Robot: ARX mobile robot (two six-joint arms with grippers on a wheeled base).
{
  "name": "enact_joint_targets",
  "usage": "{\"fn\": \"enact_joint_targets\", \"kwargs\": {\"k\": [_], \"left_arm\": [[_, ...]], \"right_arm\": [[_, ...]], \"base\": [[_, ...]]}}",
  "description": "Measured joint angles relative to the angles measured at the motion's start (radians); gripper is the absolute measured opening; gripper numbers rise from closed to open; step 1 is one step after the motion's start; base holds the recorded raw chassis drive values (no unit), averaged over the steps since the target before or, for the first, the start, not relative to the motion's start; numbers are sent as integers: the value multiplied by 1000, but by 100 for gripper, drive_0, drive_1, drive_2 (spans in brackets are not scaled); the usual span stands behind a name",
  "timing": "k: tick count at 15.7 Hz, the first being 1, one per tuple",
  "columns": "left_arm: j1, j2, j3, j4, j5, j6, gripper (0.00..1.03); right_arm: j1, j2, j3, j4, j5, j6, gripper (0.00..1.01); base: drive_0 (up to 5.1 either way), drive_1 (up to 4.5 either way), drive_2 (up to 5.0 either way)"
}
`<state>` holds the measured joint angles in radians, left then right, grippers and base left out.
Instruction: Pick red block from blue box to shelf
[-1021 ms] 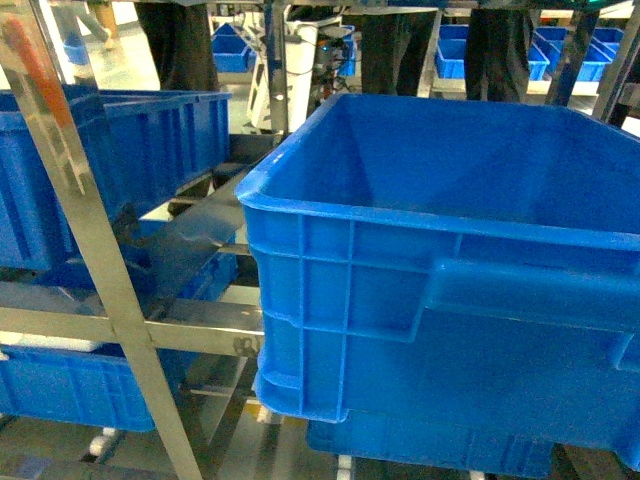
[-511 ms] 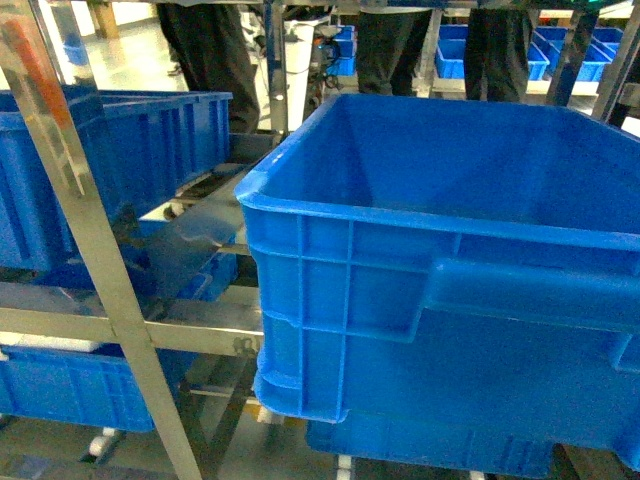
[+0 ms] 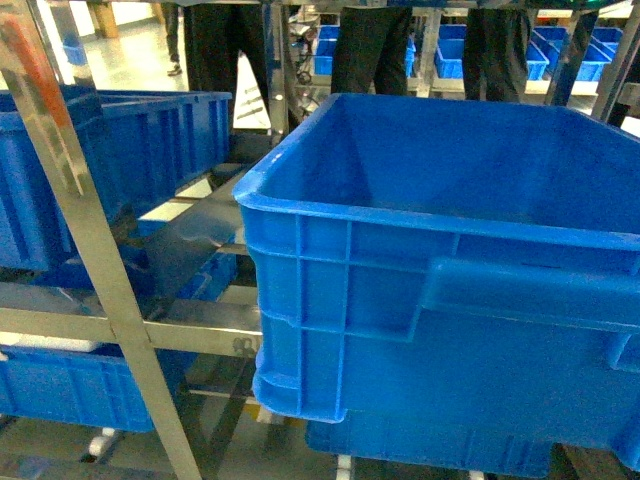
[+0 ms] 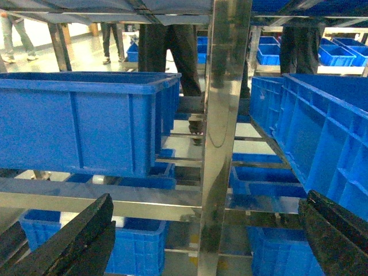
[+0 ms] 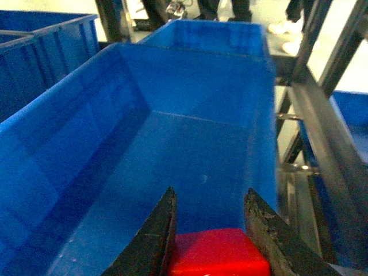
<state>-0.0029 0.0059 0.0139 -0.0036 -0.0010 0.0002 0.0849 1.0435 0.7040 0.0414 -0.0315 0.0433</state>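
Right gripper [image 5: 210,230] jaws hold the red block [image 5: 218,252] above a dark blue crate [image 5: 115,172]; left gripper [image 4: 207,236] jaws gape wide before the shelf post [image 4: 224,115]

1. A large dark blue ribbed crate [image 3: 440,270] is sitting right ahead of me.
2. Another blue crate [image 3: 120,160] is resting to its left on the steel shelf frame [image 3: 90,260].
3. People's dark-trousered legs [image 3: 365,45] are standing beyond.
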Motion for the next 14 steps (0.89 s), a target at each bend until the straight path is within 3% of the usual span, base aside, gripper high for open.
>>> {"fn": "enact_joint_targets", "kwargs": {"k": [1, 2, 4, 9, 12, 14], "left_arm": [[0, 0, 0, 0, 0, 0, 98], [0, 0, 0, 0, 0, 0, 98], [0, 0, 0, 0, 0, 0, 98], [0, 0, 0, 0, 0, 0, 98], [0, 0, 0, 0, 0, 0, 98], [0, 0, 0, 0, 0, 0, 98]], "right_arm": [[19, 80, 27, -5, -34, 21, 28], [60, 237, 71, -43, -107, 49, 28], [101, 442, 158, 74, -78, 31, 28], [118, 753, 406, 102, -25, -42, 28], [117, 896, 466, 178, 0, -35, 28], [117, 904, 465, 206, 13, -34, 41]], "base": [[0, 0, 0], [0, 0, 0], [0, 0, 0], [0, 0, 0], [0, 0, 0], [0, 0, 0]]}}
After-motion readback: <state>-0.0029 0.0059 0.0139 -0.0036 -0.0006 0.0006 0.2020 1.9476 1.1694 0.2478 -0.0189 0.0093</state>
